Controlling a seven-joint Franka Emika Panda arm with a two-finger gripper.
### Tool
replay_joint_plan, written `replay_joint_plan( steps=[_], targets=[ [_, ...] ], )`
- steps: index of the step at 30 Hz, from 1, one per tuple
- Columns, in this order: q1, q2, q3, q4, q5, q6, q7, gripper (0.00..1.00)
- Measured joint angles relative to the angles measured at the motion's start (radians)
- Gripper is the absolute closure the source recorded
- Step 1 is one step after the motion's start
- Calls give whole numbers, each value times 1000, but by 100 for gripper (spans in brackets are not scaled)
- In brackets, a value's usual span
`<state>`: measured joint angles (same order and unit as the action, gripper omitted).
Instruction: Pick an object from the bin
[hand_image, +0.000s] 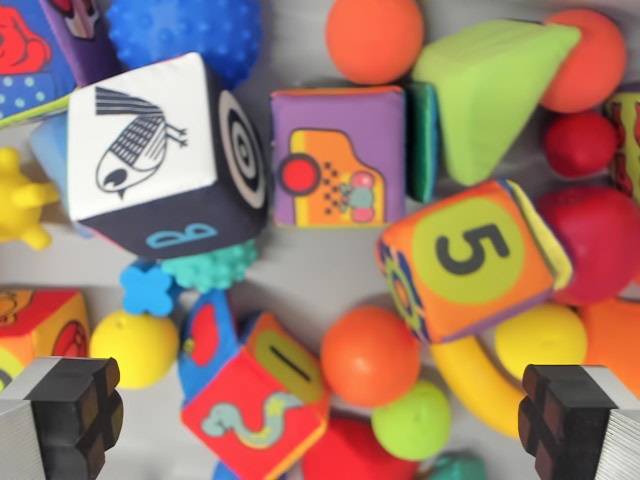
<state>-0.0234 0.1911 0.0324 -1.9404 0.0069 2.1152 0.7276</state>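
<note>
The jaws stand wide open, their two black pads at the bottom corners of the wrist view, gripping nothing; the gripper hangs above a crowded bin whose pale floor shows only in small gaps. Directly between the jaws lie an orange ball, a green ball touching it just below, and a soft cube with a snake and a "1" beside them toward the left pad. A red toy sits at the bottom edge between the pads, partly cut off. Near the right pad curve a yellow banana and a yellow ball. Near the left pad sit another yellow ball and a red-and-orange cube. Farther ahead of the jaws, an orange cube with a "5" rests tilted above the banana, a purple cube lies central, and a white bird cube lies to the wrist view's left, over a teal bumpy ball and a blue cross piece. At the far edge are a blue bumpy ball, a second orange ball, a green wedge and red balls toward the wrist view's right.
</note>
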Motion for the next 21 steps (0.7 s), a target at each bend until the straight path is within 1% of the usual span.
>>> replay_joint_plan(
  steps=[12, 21],
  targets=[
    [34, 46, 33, 5, -14, 44, -89, 0],
    [64, 96, 60, 25, -30, 75, -166, 0]
  ],
)
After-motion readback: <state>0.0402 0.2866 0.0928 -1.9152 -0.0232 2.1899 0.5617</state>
